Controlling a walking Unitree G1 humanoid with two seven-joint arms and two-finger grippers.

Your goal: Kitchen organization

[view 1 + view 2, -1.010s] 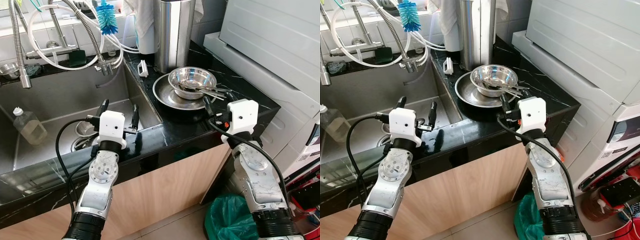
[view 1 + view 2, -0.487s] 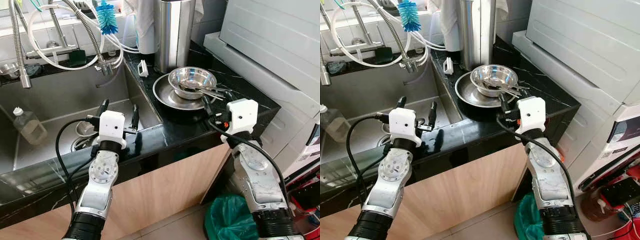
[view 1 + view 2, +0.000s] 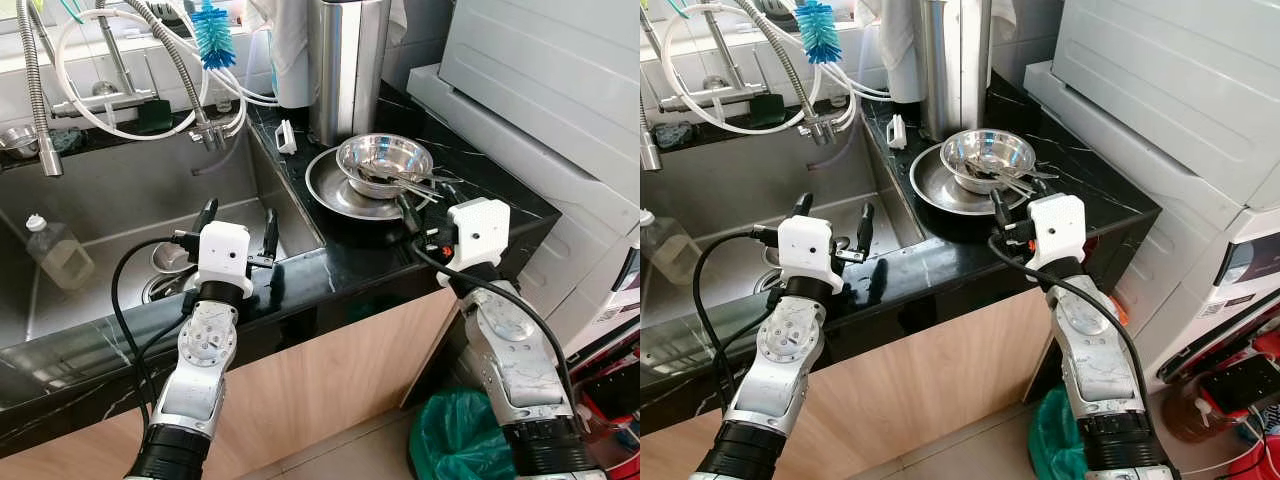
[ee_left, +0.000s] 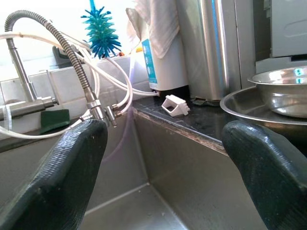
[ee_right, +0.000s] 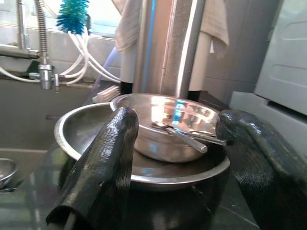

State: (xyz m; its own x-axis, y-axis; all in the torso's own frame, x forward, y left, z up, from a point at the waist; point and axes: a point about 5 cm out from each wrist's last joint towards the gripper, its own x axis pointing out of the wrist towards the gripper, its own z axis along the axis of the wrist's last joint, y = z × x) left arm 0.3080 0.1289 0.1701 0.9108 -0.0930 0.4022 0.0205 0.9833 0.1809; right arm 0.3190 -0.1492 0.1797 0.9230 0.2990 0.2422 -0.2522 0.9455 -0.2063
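Steel bowl [image 3: 383,160] (utensils inside) before right gripper [image 3: 425,212], fingers apart.

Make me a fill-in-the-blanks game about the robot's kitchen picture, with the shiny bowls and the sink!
1. The small steel bowl sits inside a bigger steel ____.
2. The brush above the sink is coloured ____.
3. The right gripper, fingers open, is in front of the bowls on the ____ counter.
4. The left gripper hangs over the ____.

Missing words: bowl; blue; black; sink
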